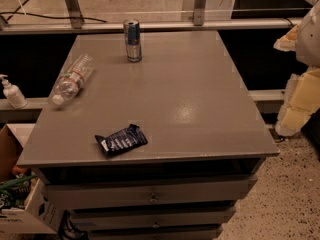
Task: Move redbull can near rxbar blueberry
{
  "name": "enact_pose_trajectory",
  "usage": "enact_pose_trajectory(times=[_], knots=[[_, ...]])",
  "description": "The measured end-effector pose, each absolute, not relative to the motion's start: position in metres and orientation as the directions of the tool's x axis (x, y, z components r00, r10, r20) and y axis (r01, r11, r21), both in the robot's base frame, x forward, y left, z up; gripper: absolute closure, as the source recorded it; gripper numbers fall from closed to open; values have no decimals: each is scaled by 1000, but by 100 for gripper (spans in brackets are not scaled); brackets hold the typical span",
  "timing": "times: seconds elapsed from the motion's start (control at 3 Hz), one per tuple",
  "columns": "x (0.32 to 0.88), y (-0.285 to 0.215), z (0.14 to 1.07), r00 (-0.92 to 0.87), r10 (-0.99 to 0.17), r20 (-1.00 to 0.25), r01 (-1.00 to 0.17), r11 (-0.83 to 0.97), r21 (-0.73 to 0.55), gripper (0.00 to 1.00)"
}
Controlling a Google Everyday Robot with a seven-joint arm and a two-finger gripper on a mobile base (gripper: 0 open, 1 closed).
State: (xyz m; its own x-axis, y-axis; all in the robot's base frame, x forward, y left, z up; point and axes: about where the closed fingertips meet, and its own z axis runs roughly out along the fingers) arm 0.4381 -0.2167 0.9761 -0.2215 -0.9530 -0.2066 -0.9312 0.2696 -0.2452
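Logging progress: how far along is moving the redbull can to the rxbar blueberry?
Nothing looks done: the redbull can stands upright at the far edge of the table, well apart from the rxbar blueberry near the front. In hand: no approach yet; the tool hangs beyond the table's right side. Left: reach, grasp, carry, set down.

A clear plastic bottle (73, 79) lies on its side near the left edge of the grey cabinet top (200, 99). A white pump dispenser (13, 93) stands on the ledge at left. An open cardboard box (20, 209) sits on the floor.
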Motion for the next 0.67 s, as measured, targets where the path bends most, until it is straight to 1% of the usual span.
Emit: enact_pose_trajectory(times=[0.33,0.67], knots=[[438,-217,976,-222,-953,-207,-931,270,-245,0],[455,-211,971,-210,-945,-252,-927,274,-257,0]])
